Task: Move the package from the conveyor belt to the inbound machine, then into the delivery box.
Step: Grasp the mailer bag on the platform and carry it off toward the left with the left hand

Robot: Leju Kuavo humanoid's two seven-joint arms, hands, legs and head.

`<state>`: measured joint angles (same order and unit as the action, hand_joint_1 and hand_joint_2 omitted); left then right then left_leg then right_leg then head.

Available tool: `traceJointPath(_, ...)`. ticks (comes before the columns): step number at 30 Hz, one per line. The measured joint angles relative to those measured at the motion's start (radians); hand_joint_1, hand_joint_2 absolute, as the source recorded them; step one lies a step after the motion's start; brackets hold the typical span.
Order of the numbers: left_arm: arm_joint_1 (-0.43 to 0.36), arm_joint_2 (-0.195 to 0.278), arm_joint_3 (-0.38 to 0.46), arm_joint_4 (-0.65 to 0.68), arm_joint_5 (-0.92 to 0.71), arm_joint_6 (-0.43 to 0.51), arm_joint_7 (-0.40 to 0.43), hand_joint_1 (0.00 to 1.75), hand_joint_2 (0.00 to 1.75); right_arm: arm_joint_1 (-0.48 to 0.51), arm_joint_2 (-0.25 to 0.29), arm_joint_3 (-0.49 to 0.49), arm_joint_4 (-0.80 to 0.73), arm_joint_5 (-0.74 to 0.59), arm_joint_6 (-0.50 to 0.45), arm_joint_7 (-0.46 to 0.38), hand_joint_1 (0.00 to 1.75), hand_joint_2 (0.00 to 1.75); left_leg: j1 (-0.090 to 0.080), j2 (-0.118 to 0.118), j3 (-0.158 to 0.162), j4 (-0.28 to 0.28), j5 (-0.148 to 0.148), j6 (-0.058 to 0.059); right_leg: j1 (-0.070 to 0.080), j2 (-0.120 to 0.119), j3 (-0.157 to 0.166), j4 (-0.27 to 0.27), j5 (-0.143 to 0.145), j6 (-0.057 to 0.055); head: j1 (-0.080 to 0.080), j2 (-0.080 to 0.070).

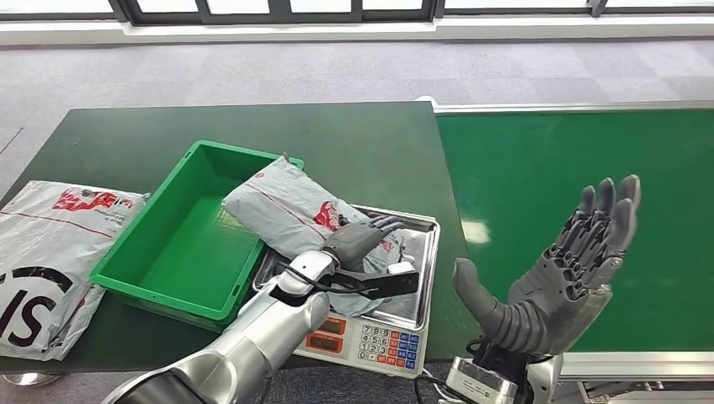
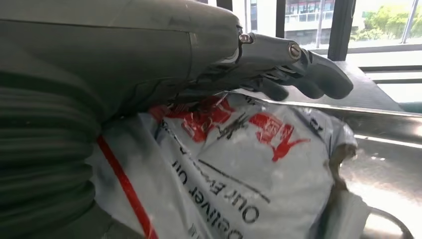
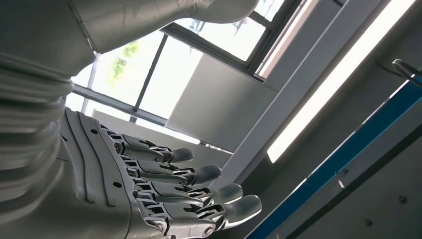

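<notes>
The package [image 1: 290,210], a grey-white mailer bag with red print, lies across the steel tray of the scale [image 1: 421,278], its far end over the rim of the green box [image 1: 181,244]. My left hand [image 1: 362,240] is on the bag's near end, with fingers over the top and the thumb beneath. In the left wrist view the package [image 2: 239,169] presses against the palm under the fingers [image 2: 298,74]. My right hand [image 1: 564,269] is raised at the near edge of the green conveyor belt [image 1: 547,168], fingers spread and holding nothing; the right wrist view shows the fingers [image 3: 194,194] straight.
The scale's keypad and display [image 1: 375,341] face me at the table's front edge. A large white bag with red and black print [image 1: 50,252] lies at the left of the dark green table [image 1: 253,135]. The inside of the green box is bare.
</notes>
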<state>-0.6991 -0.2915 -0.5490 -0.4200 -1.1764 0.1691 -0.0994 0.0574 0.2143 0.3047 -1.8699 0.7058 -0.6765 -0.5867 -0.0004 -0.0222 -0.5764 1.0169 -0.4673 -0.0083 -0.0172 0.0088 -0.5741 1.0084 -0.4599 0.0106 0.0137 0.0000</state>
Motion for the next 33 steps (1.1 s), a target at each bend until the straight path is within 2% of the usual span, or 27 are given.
traceJointPath(27,0.039,0.048,0.07,-0.03,-0.04,0.03,-0.022,1.75,1.75,-0.056,-0.023,0.017,0.088,-0.048,-0.017,-0.019,0.0,1.75,0.0,0.0,0.009,-0.001,0.001,-0.002,0.0,0.001,-0.001,0.0,0.0,-0.001,0.0,0.0)
traceJointPath(30,0.055,0.053,0.07,-0.047,-0.075,0.088,-0.008,1.75,1.75,-0.057,-0.025,0.018,0.094,-0.055,-0.017,-0.023,0.0,1.75,0.0,0.0,0.009,-0.001,0.001,-0.002,0.0,0.001,-0.001,0.0,0.0,-0.001,0.0,0.0)
traceJointPath(33,0.091,0.066,0.07,-0.104,-0.17,0.183,0.048,1.75,1.75,-0.056,-0.029,0.019,0.101,-0.066,-0.017,-0.04,0.0,1.75,0.0,0.0,0.008,-0.001,0.001,-0.002,0.0,0.001,-0.002,0.0,0.0,-0.001,0.0,0.0)
